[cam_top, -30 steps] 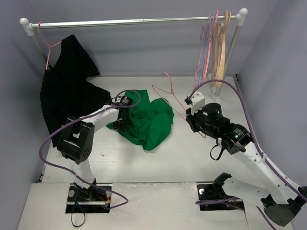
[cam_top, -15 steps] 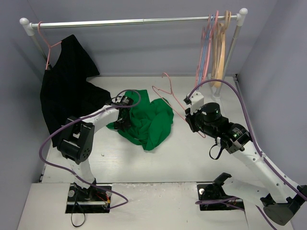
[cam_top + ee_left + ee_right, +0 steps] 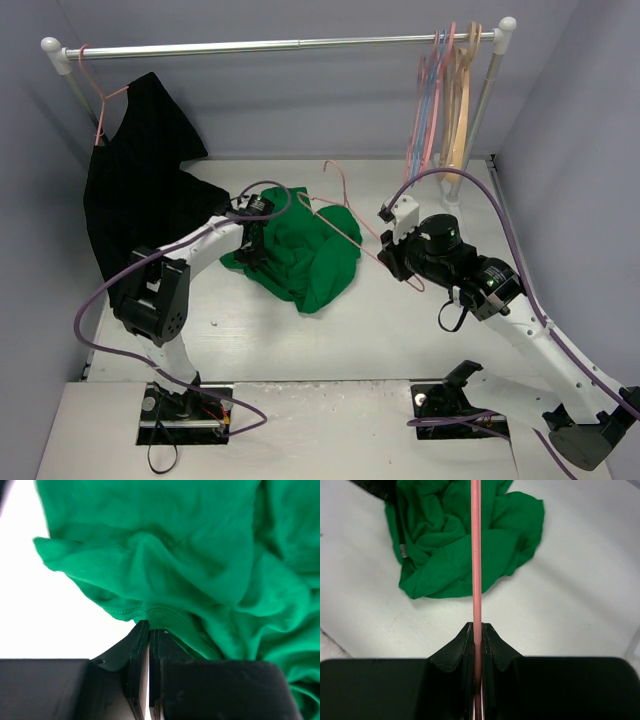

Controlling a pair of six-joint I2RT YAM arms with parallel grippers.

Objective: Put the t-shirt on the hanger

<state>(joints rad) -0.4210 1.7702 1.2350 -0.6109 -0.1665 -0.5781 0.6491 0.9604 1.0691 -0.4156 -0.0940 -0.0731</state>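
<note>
Right wrist: right gripper [image 3: 476,630] clamped on hanger [image 3: 476,555]. Pink wire runs straight up out of frame, both ends cut off. t-shirt [image 3: 455,545] lies bunched on table [image 3: 580,605] beyond. Small pale tag at its left edge, unreadable.
Left wrist: left gripper [image 3: 150,630] closed, pinching t-shirt's ribbed edge; cloth fills most of frame.
Top external: t-shirt mid-table, well off all edges. Left fingertips hidden under wrist. Hanger slants from right gripper over t-shirt's far-right part. black garment [image 3: 140,190] hangs on rail [image 3: 280,45] far left, spare hangers [image 3: 462,100] far right.
</note>
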